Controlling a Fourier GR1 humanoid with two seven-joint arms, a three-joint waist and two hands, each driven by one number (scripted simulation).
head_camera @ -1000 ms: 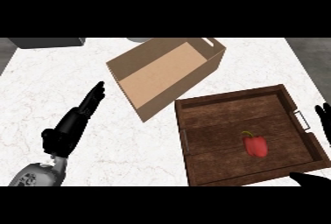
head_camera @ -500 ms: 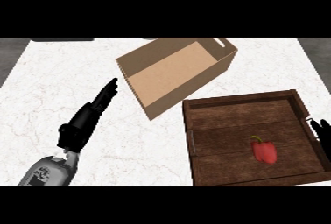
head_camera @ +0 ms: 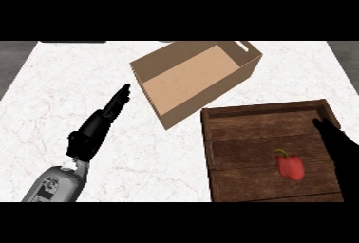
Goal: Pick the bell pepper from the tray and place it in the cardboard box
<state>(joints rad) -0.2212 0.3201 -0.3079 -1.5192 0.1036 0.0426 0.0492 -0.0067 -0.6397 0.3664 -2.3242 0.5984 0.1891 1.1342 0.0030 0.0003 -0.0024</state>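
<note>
Your bell pepper (head_camera: 290, 166) lies in the wooden tray (head_camera: 231, 142). At three o'clock, your right hand (head_camera: 341, 149) hangs, fingers straight. The cardboard box (head_camera: 193, 80) sits at eleven; your left hand (head_camera: 98, 126) rests flat at nine.

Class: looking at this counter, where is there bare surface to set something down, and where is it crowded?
Bare counter lies left of the left hand, and between that hand and the cardboard box. The box is empty inside. The crowded part is at the right: the tray holds the bell pepper, with the right hand over its right edge.
</note>
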